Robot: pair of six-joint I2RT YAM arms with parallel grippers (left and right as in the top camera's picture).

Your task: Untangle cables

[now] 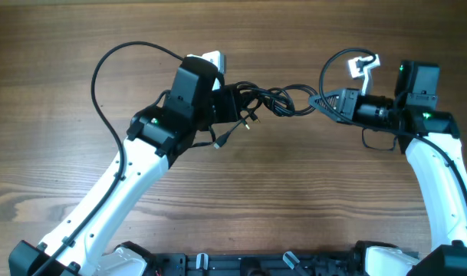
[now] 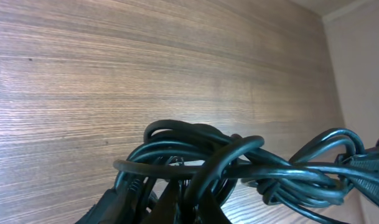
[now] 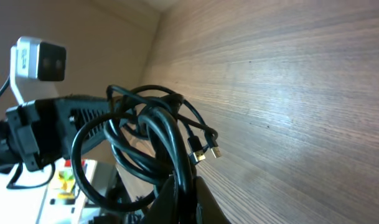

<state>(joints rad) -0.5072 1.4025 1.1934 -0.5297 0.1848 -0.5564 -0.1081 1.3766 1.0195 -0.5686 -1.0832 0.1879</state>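
Note:
The cables (image 1: 275, 100) are a knot of thin black cords held above the wooden table, stretched between the two grippers. My left gripper (image 1: 239, 103) is shut on the left side of the knot. My right gripper (image 1: 320, 102) is shut on its right side. Three small plugs (image 1: 251, 119) dangle below the left end. In the left wrist view the cables (image 2: 239, 165) loop over my left gripper (image 2: 185, 200), whose jaws pinch a strand. In the right wrist view a thick strand runs between the closed jaws of my right gripper (image 3: 184, 190), and metal-tipped plugs (image 3: 205, 152) hang from the cables (image 3: 149, 134).
The left arm's own black wire (image 1: 103, 73) arcs wide over the table at the back left. White wrist cameras (image 1: 214, 60) (image 1: 365, 65) stick out behind each gripper. The arm bases (image 1: 241, 264) line the front edge. The table ends at a pale wall (image 2: 363, 68).

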